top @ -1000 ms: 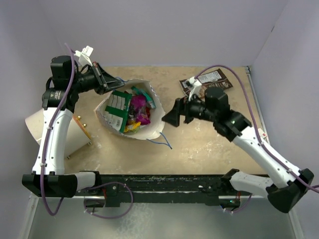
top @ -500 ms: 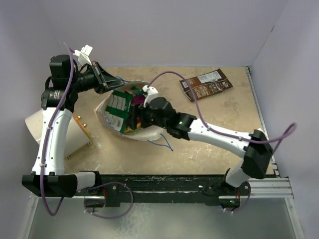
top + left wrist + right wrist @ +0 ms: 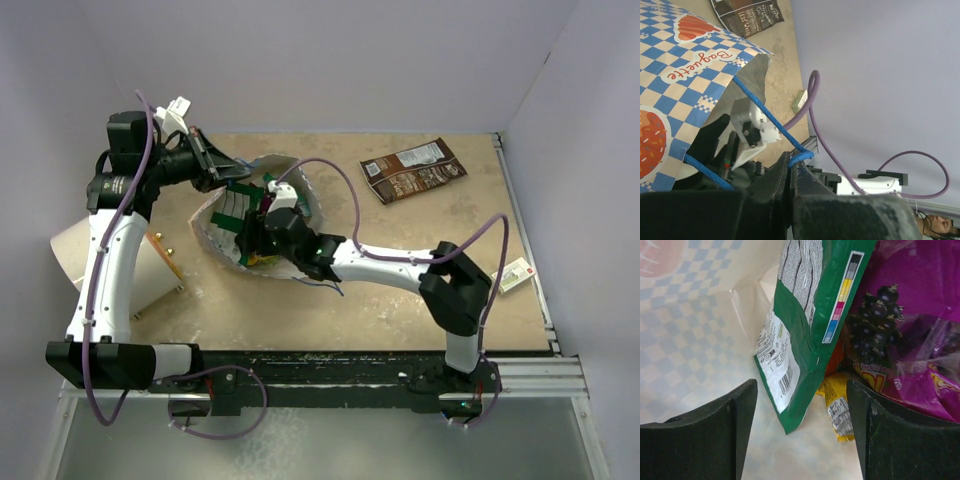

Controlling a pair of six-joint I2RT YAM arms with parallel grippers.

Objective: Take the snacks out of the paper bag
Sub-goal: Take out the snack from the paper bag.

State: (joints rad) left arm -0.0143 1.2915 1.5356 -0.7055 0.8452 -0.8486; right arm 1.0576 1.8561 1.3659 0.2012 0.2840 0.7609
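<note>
Your right tool (image 3: 801,390) sat inside the paper bag (image 3: 300,268)
It stood released astride the green packet (image 3: 805,315), little room either side; your left tool (image 3: 790,172) clenched the blue handle (image 3: 801,156).

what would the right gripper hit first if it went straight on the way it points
Most likely the green-and-white packet, whose lower corner sits between the open jaws; the purple packet lies aside. Depth is unclear; the paper bag wall may follow.

Readable text: "Baguette", red script | on: paper bag (image 3: 696,66) (blue-checked outer side) | green packet (image 3: 807,325) print: too small to read
</note>
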